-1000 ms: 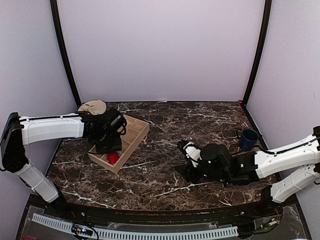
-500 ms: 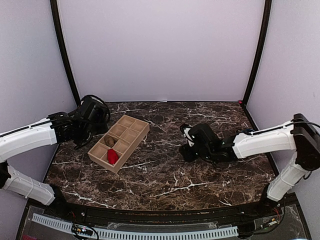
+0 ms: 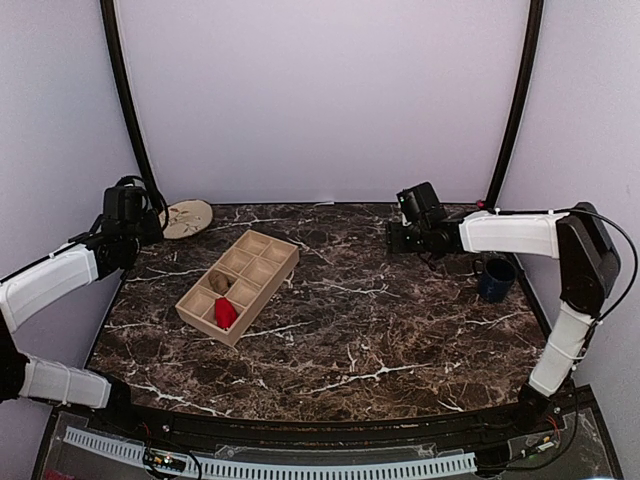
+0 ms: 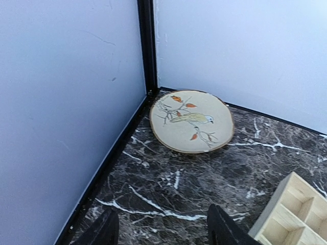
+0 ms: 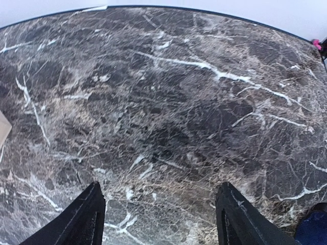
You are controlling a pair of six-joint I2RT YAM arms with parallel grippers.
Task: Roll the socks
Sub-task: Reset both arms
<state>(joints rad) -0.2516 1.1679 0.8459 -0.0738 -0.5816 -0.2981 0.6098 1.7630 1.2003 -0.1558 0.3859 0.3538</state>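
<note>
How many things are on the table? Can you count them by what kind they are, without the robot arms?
socks: 2, the red sock and the tan sock
wooden tray: 1
plate: 1
blue mug: 1
total: 5

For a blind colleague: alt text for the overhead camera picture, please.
A wooden tray on a dark marble table holds a red sock and a tan sock in compartments toward its near end. Both grippers are open and empty: the left gripper by a decorated plate, the right gripper near a blue mug.
</note>
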